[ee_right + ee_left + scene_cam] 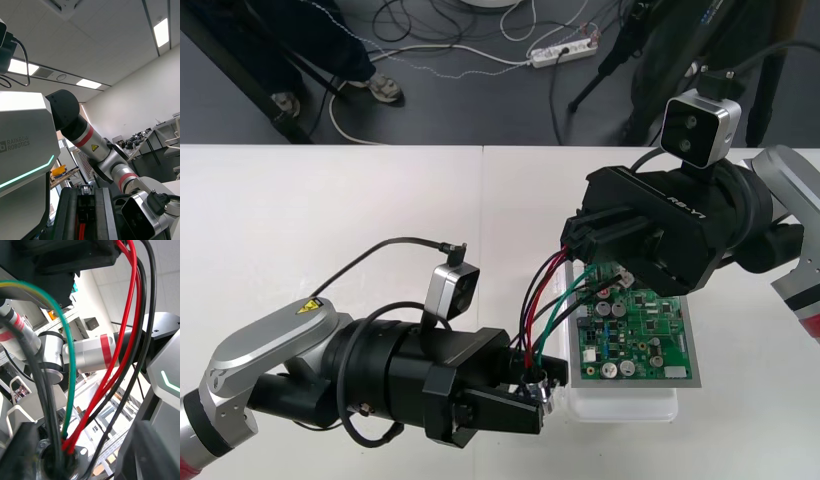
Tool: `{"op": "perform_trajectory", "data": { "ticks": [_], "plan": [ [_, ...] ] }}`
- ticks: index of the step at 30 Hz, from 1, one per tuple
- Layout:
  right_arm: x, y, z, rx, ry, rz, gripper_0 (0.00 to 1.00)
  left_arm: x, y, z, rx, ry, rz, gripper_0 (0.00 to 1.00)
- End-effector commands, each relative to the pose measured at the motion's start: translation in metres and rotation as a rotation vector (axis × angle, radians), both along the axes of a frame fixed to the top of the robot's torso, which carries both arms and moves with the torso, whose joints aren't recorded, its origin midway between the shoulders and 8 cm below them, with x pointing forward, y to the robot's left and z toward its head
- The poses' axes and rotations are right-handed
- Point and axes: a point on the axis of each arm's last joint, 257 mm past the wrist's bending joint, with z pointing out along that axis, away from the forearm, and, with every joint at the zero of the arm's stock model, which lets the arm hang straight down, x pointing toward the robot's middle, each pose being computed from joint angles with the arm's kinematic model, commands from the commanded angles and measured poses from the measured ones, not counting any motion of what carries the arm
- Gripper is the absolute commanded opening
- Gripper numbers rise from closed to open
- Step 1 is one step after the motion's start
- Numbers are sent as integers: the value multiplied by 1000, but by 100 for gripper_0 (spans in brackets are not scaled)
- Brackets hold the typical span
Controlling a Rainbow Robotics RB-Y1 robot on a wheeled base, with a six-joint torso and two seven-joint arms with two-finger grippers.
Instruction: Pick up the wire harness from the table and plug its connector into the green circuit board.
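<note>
The wire harness (532,310) hangs in the air between my two grippers, just left of the green circuit board (642,325) on its white base (625,405). My right gripper (576,246) is above the board's far left corner, shut on the harness's upper end; a red wire (81,227) shows between its black fingers (68,215). My left gripper (542,392) is at the board's near left corner, opening around the round metal socket (56,461). From the socket the red, black and green wires (112,363) rise toward the right gripper. The plug itself is hidden.
Both arms crowd the board's left side, and the right gripper's body covers the board's far edge. The pale table (330,220) stretches off to the left. A power strip (562,52) and cables lie on the dark floor beyond the far edge.
</note>
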Motion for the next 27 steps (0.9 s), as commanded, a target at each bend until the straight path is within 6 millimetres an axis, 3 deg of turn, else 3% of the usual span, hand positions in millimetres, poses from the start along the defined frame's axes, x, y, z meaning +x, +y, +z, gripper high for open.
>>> {"op": "perform_trajectory", "data": {
  "ticks": [1,15,21,27],
  "plan": [
    [-14,4,5,47,-51,29,0,5,-9,21,-41,-73,30,100],
    [-9,-7,-4,15,-38,-3,0,58,5,20,-22,-166,250,100],
    [2,-25,5,38,-65,-72,0,89,35,25,-2,-219,360,100],
    [0,-45,10,51,-87,-132,0,107,60,27,17,-265,440,100]
  ]
}}
